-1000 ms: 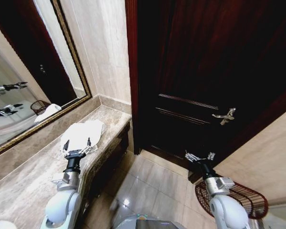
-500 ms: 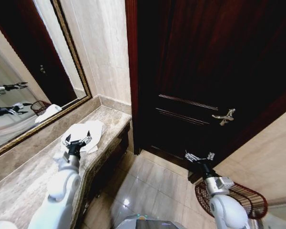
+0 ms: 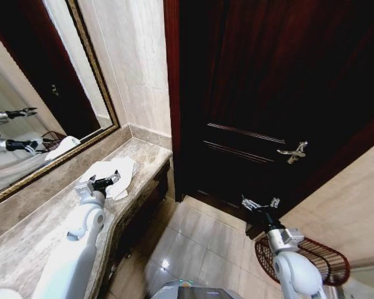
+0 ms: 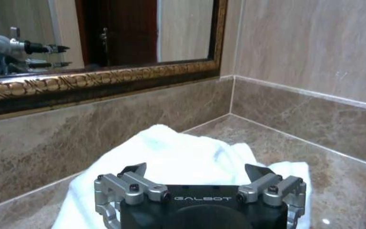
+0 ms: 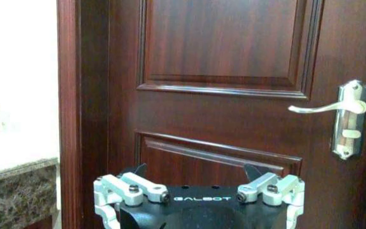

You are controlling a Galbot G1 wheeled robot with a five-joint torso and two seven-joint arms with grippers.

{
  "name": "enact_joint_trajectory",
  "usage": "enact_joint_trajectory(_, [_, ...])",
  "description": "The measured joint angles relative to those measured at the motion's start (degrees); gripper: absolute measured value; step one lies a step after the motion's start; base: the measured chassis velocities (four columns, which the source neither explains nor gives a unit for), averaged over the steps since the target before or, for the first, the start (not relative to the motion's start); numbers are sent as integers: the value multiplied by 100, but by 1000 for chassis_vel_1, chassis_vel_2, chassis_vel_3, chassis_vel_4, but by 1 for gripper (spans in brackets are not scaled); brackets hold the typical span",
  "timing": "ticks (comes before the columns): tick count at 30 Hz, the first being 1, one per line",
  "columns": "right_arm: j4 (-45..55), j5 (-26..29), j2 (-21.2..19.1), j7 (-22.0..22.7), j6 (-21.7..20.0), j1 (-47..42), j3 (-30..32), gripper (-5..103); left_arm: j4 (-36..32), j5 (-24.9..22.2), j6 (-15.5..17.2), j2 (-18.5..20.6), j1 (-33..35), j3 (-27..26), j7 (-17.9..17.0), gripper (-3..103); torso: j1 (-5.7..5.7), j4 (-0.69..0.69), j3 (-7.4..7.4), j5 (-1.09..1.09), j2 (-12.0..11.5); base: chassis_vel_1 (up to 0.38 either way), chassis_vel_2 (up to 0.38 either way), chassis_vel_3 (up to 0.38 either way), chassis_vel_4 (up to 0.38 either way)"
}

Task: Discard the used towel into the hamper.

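The used towel (image 3: 112, 169) is white and lies crumpled on the marble counter (image 3: 43, 230) near its far end, below the mirror. My left gripper (image 3: 105, 180) hovers just over the towel's near edge, open. In the left wrist view the towel (image 4: 183, 160) spreads right beyond the open left gripper (image 4: 196, 171), with nothing between the fingers. The hamper (image 3: 321, 256), a reddish-brown openwork basket, stands on the floor at the lower right, partly behind my right arm. My right gripper (image 3: 260, 204) hangs open in front of the dark door, above the floor and left of the hamper.
A gold-framed mirror (image 3: 31, 93) runs along the wall behind the counter. A dark wooden door (image 3: 268, 93) with a metal lever handle (image 3: 294, 151) faces me, and the handle (image 5: 335, 107) is farther up and to the right of the right gripper (image 5: 194, 171). Pale floor tiles (image 3: 199, 243) lie between counter and hamper.
My left arm has stretched forward along the counter, carrying the open gripper from the towel's near side up to the towel. The right arm has stayed where it was.
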Motion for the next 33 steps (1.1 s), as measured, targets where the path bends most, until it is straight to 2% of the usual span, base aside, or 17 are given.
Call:
enact_joint_trajectory(16, [-79,16,15,-2,-6,133,-45,100,705,-97,77,84,-479,359,-173,100,-5,0,-5,2,-9,0,0,0,0])
enact_joint_trajectory(27, [-177,147,-94,4,152,24,9,100,932,-55,27,45,-491,264,-169,101,-6,-1,-7,2,-12,0,0,0,0])
enact_joint_trajectory(28, [-184,156,-102,4,152,37,-6,100,937,-46,-6,27,-451,235,-163,97,-7,0,-7,2,-12,0,0,0,0])
enact_joint_trajectory(32, [-186,161,-102,4,152,62,-27,100,946,-38,-34,-13,-413,222,-156,97,-7,1,-8,2,-13,0,0,0,0])
enact_joint_trajectory(33, [-186,162,-102,4,152,65,-27,100,960,-36,-38,-24,-414,224,-156,94,-7,0,-8,2,-13,0,0,0,0])
